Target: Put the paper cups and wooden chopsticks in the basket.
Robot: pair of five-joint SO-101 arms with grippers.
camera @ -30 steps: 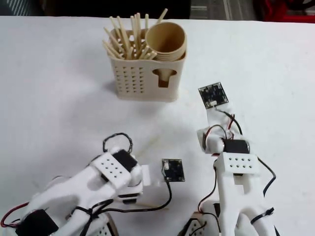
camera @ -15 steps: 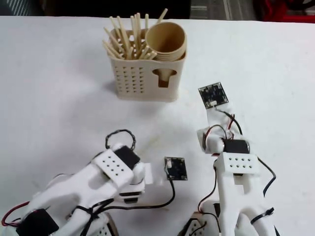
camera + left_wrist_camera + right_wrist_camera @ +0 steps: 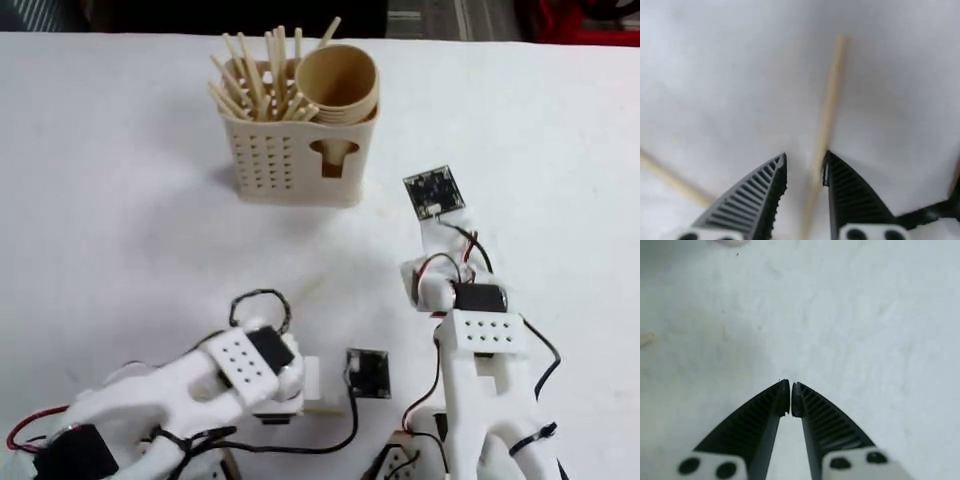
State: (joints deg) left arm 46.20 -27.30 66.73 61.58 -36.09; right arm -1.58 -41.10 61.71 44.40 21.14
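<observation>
One basket (image 3: 290, 165) on your desk (image 3: 120, 200) (well apart from both arms (image 3: 480, 350)). Two loose chopsticks (image 3: 829, 107), one between your parted left fingers (image 3: 780, 170), ungripped. Right fingers (image 3: 785, 399) pressed together, empty.

We find one chopstick (image 3: 826, 130) on the table (image 3: 715, 60) between the jaws of our left gripper (image 3: 805, 157), running out ahead of its tips; a second chopstick (image 3: 670, 182) lies off to one side. The basket (image 3: 295, 165), cups (image 3: 338, 85) inside, stands well ahead.
</observation>
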